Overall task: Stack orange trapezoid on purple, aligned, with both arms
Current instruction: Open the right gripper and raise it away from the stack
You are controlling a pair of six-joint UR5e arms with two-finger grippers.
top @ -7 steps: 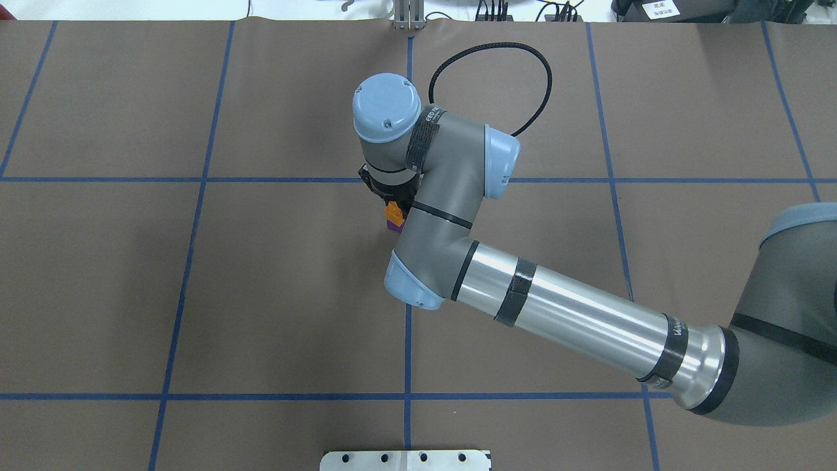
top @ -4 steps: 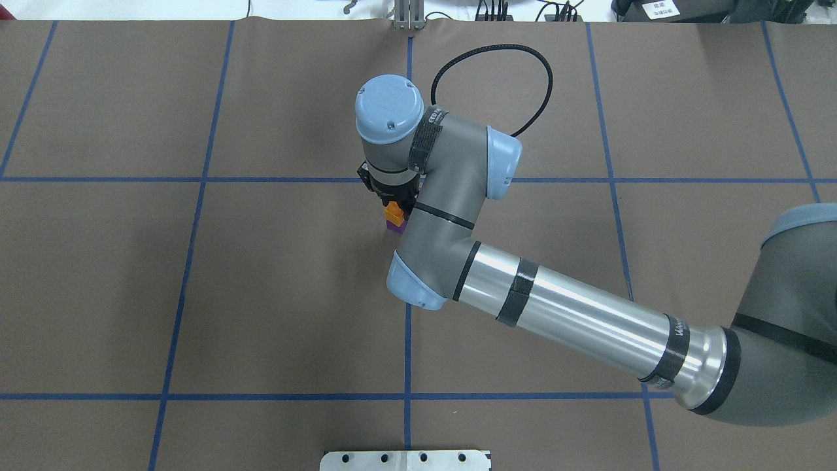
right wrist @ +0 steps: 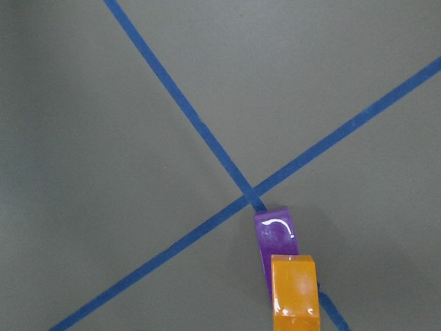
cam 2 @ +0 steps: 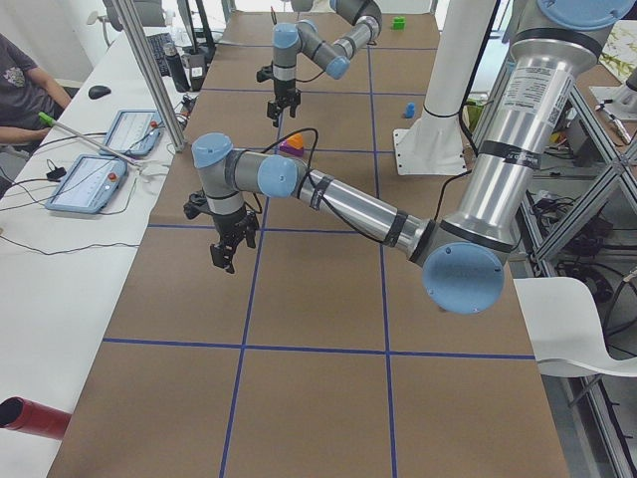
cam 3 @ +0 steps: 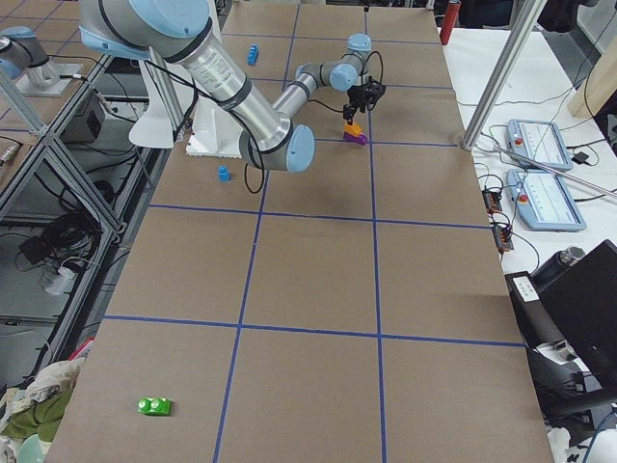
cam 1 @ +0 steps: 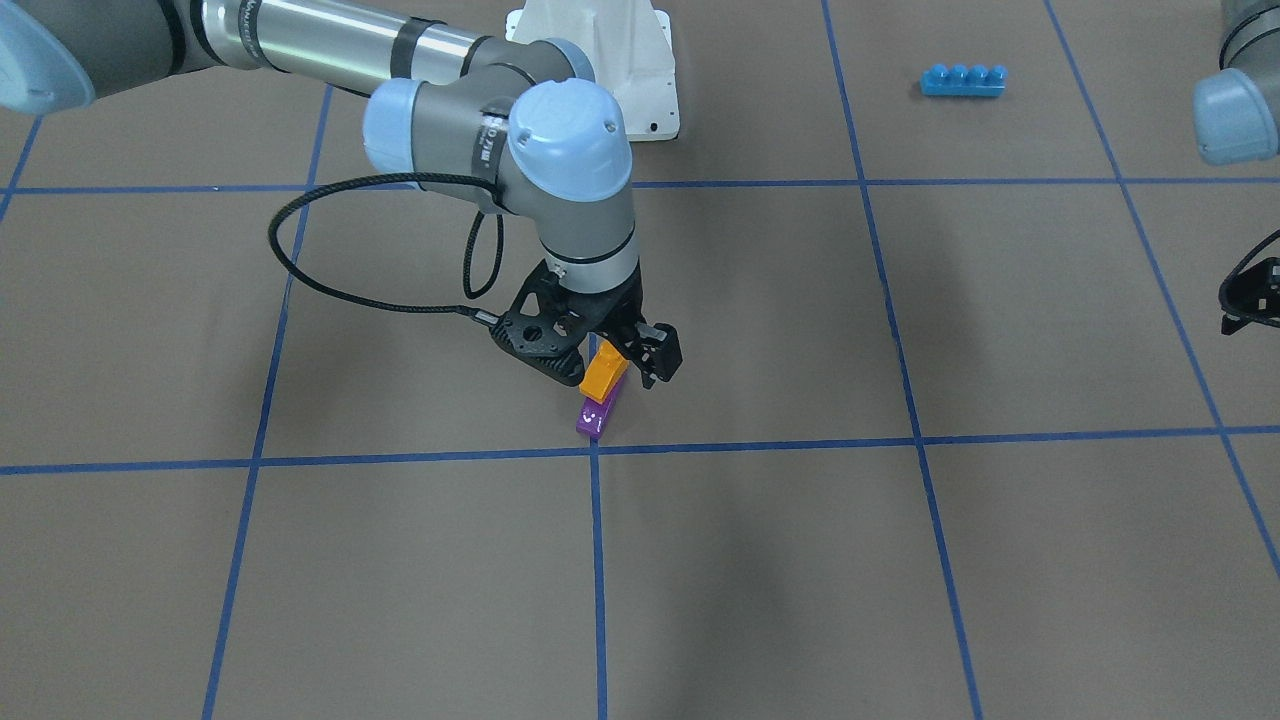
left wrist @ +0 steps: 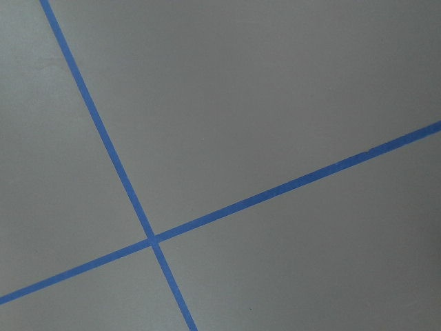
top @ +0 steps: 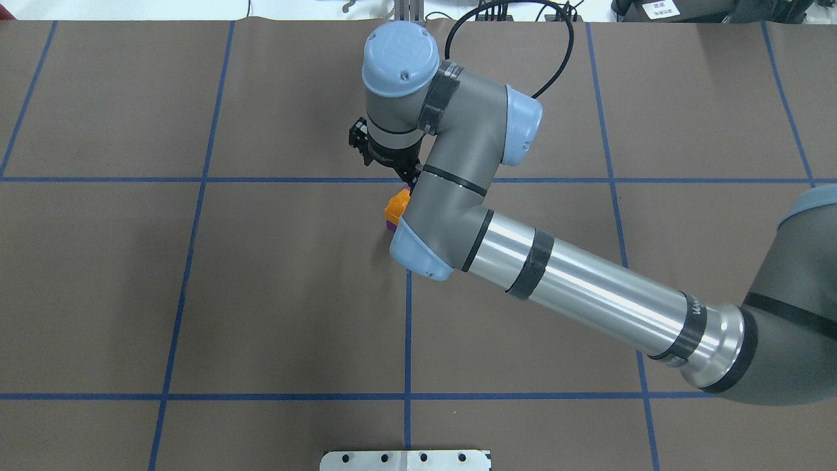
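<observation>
The orange trapezoid [cam 1: 603, 375] sits on top of the purple brick [cam 1: 592, 416] by a blue tape crossing, slanted along its length. My right gripper [cam 1: 640, 365] hangs just above and behind the stack, its fingers apart and holding nothing. In the overhead view the orange trapezoid [top: 395, 204] shows beside my right forearm, with a sliver of the purple brick [top: 391, 226] under it. The right wrist view shows the orange trapezoid [right wrist: 295, 293] over the purple brick [right wrist: 273, 238], with no fingers in it. My left gripper [cam 1: 1250, 298] is cut off by the edge of the front-facing view, far from the stack, and it is open.
A long blue four-stud brick [cam 1: 962, 80] lies near the white base pedestal [cam 1: 600, 60]. A small blue brick [cam 3: 224, 173] lies beside the pedestal. A green brick [cam 3: 153, 406] lies at the table's far right end. Brown paper with blue tape lines covers the table.
My right gripper has risen and drawn back toward the table's far side. The orange trapezoid stays on the purple brick, now more exposed.
</observation>
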